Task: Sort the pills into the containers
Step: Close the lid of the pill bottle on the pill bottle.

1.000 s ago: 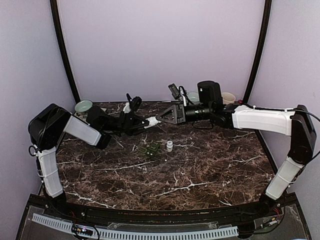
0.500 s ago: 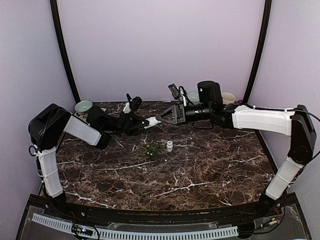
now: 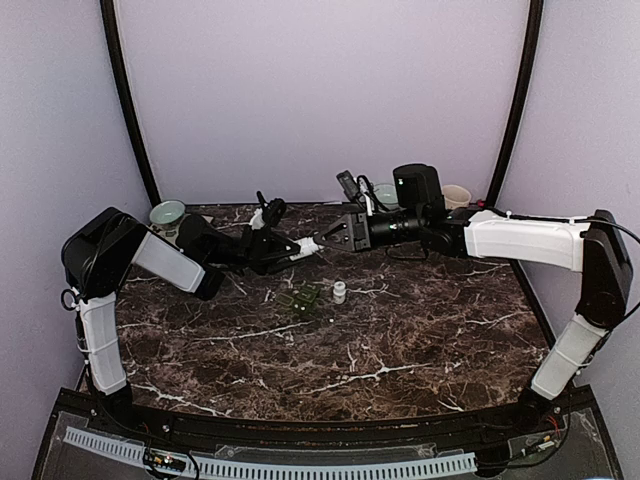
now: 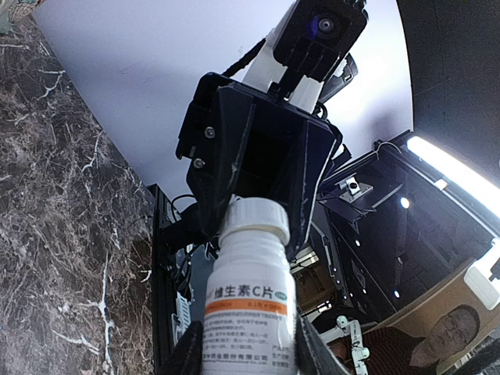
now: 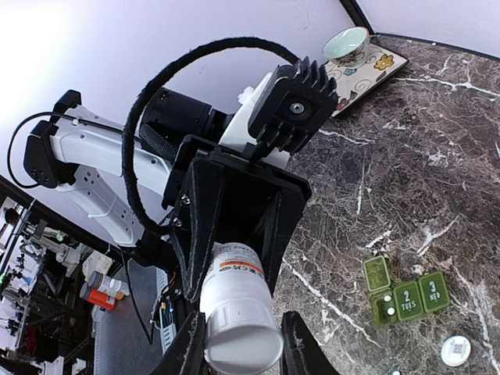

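Note:
A white pill bottle [image 3: 307,243] with an orange-banded label hangs in the air between both arms at the back of the table. My left gripper [image 3: 291,247] is shut on the bottle's body [image 4: 250,301], with its fingers [image 4: 190,353] on either side of the label. My right gripper [image 3: 323,240] is shut on the bottle's white cap [image 5: 244,341]. Below them a green pill organizer [image 3: 302,298] lies on the marble. In the right wrist view one compartment [image 5: 384,305] of it is open, with white pills inside. A small white container [image 3: 339,291] stands just right of the organizer.
A pale bowl [image 3: 167,212] sits on a patterned tray [image 5: 373,66] at the back left. Another bowl [image 3: 385,192] and a beige cup [image 3: 457,196] stand at the back right behind my right arm. Dark marble tabletop [image 3: 330,350] stretches toward the near edge.
My right gripper has hardly turned on the cap and looks about as wide from above. My left arm has shifted slightly. The bottle stays held between both grippers.

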`<state>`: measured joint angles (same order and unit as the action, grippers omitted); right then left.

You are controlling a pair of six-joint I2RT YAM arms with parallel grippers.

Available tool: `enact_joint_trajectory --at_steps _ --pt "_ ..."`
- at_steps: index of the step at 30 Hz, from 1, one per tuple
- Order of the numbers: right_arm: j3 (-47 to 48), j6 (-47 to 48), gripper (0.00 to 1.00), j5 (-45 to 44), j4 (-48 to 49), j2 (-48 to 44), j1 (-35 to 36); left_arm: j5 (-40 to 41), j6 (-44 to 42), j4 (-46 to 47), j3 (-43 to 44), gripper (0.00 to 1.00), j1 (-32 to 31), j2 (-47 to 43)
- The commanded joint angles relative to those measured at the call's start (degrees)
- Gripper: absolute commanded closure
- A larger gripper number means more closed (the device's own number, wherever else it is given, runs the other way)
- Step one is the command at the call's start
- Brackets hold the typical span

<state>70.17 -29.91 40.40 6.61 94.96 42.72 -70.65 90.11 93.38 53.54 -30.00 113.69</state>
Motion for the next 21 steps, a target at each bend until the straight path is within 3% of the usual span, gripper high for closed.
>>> enact_joint_trajectory --at_steps 1,21 --pt "0.4 1.8 1.00 1.9 2.4 -1.5 3.3 2.9 0.9 6.2 1.7 0.82 -1.1 0.3" --pt "-2.5 -0.5 1.00 3.1 7.6 -3.2 3.4 3.1 1.0 6.3 1.5 0.82 -1.1 0.1"
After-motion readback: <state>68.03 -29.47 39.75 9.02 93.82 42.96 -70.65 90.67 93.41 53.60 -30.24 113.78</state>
